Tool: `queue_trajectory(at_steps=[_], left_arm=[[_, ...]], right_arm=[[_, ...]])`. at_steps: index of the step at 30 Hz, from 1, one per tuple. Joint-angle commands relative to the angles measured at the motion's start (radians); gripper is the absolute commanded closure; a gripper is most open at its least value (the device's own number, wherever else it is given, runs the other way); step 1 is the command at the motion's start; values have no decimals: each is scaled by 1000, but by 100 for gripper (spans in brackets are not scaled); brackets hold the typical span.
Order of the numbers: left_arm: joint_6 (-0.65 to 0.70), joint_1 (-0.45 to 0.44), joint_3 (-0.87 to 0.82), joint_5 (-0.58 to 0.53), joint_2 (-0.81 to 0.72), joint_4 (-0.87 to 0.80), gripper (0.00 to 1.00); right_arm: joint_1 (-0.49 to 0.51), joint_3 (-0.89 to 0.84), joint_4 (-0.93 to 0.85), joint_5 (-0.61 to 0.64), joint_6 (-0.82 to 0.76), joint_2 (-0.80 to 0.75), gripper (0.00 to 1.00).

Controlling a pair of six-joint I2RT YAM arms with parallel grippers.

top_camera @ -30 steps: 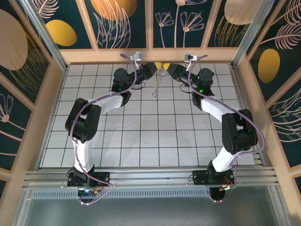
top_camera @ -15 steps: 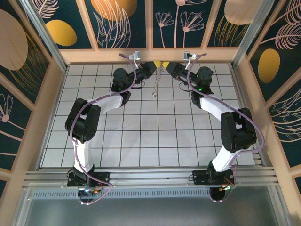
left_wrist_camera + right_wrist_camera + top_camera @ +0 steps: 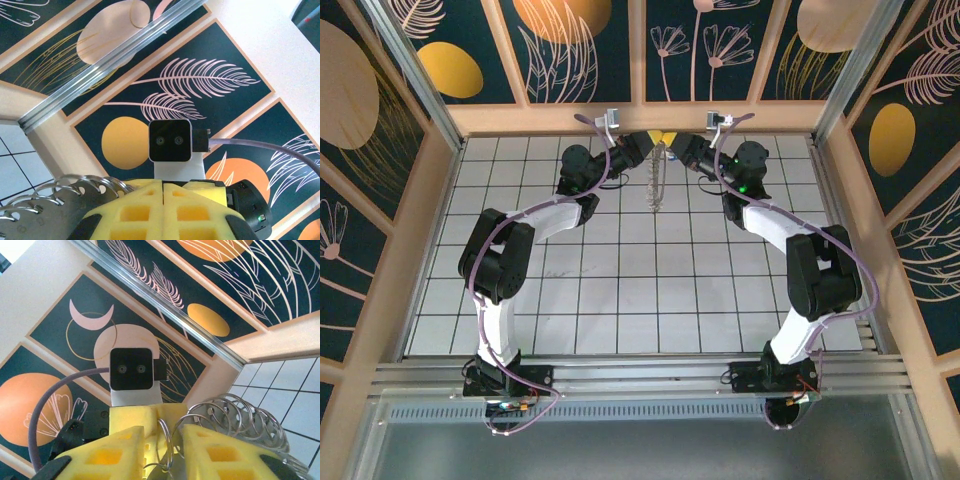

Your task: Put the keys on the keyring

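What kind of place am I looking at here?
Probably a robot test booth in a lab. A white gridded table is boxed in by wood-framed wall panels painted with leaves and orange circles, and a left arm and a right arm are bolted to a metal rail at its edge.

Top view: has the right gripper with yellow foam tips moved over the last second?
Yes. The right gripper has shifted slightly left, toward the wooden centre post of the back wall.

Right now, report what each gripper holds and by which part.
The keyring hangs by its top end from the shut left gripper; one loop sits within the right gripper.
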Motion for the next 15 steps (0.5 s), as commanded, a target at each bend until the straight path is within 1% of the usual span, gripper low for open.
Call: queue_trajectory(at_steps=[1, 5, 6, 8, 12, 15], left_arm=[[-5, -7, 15, 14, -42, 61, 100], [-4, -8, 12, 13, -44, 64, 100], [-3, -8, 11, 13, -44, 62, 100], [-1, -8, 9, 11, -47, 61, 100], [20, -8, 9, 9, -50, 41, 100], [55, -5, 12, 13, -64, 7, 84]], right_arm=[[9, 35, 27, -15, -3, 10, 76], [6, 31, 24, -16, -5, 4, 85], [4, 30, 23, -17, -4, 3, 88], [-3, 26, 24, -22, -5, 1, 99], [-21, 23, 23, -43, -10, -4, 100], [-41, 34, 6, -80, -21, -6, 100]])
